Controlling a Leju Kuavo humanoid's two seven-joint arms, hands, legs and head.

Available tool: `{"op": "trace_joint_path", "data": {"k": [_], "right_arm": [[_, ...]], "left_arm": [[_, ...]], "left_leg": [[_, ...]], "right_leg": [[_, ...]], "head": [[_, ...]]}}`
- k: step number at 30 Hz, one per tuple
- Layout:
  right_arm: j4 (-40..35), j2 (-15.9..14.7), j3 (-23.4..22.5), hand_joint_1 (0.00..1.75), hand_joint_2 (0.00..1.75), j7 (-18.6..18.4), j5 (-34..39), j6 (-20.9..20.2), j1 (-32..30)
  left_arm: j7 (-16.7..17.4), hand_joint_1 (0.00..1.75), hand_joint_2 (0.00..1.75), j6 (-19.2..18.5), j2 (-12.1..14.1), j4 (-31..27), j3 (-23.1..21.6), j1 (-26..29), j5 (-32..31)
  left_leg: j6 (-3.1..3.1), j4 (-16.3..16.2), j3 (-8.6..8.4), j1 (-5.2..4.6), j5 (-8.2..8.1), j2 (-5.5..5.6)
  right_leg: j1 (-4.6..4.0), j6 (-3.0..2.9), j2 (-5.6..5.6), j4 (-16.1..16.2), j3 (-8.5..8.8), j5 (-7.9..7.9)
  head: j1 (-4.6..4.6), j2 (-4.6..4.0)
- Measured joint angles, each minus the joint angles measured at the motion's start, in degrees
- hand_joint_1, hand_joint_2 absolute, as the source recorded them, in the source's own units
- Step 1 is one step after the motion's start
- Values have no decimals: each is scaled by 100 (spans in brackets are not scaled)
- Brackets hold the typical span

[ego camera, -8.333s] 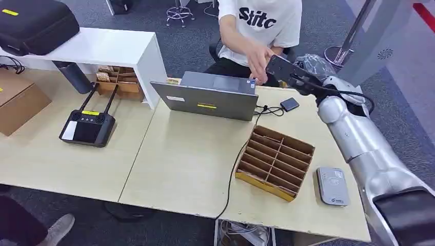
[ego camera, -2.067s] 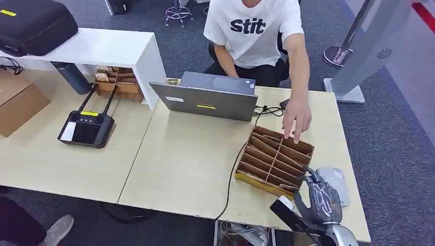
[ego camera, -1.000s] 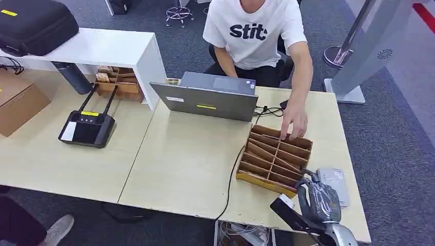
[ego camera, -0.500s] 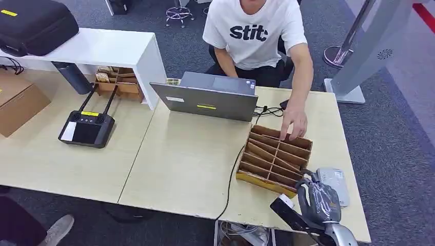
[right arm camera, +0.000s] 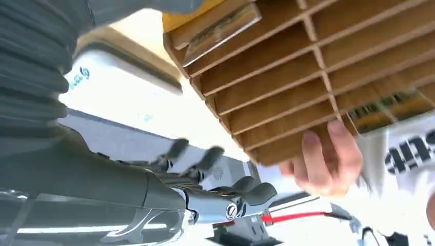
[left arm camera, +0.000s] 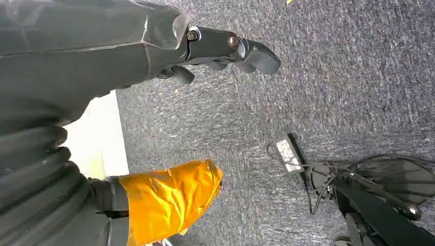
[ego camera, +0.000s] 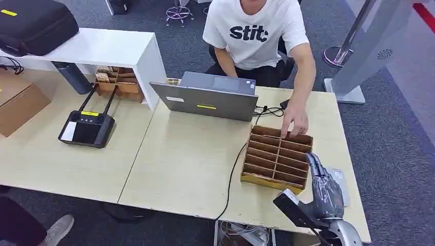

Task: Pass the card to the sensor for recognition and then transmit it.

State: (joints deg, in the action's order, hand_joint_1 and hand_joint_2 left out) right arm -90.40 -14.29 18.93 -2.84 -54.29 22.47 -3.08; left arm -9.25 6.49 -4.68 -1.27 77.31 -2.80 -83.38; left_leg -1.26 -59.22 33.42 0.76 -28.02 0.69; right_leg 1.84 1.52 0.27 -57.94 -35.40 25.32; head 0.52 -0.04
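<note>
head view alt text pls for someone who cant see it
The robot's right hand hovers over a grey card sensor at the desk's near right corner, beside a cardboard slotted box. A seated person in a white T-shirt reaches a hand into the box's far end, next to a laptop.

light: bright, even, soft shadows | head view: sharp | right wrist view: overexposed, motion-blurred

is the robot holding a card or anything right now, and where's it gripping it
Nothing is held. The right hand hangs over the card reader beside the cardboard organizer, fingers empty in the right wrist view. The left hand hangs above the carpet, also empty.
</note>
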Motion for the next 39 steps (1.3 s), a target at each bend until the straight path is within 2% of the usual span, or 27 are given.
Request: {"op": "trace_joint_path", "data": {"k": [20,39], "right_arm": [[-311,127,-234,0,175,123,74,109,-131],[48,195,-212,0,175,129,-46,103,-87]], "left_arm": [[-2,0,175,4,-2,0,-11,1,17],[-2,0,175,-2,0,0,-44,-2,-31]], "left_leg": [[0,0,1,0,0,-1],[0,0,4,0,0,0]], "right_leg": [[0,0,1,0,-1,0],[0,0,0,0,-1,0]], "head": [[0,0],[0,0]]}}
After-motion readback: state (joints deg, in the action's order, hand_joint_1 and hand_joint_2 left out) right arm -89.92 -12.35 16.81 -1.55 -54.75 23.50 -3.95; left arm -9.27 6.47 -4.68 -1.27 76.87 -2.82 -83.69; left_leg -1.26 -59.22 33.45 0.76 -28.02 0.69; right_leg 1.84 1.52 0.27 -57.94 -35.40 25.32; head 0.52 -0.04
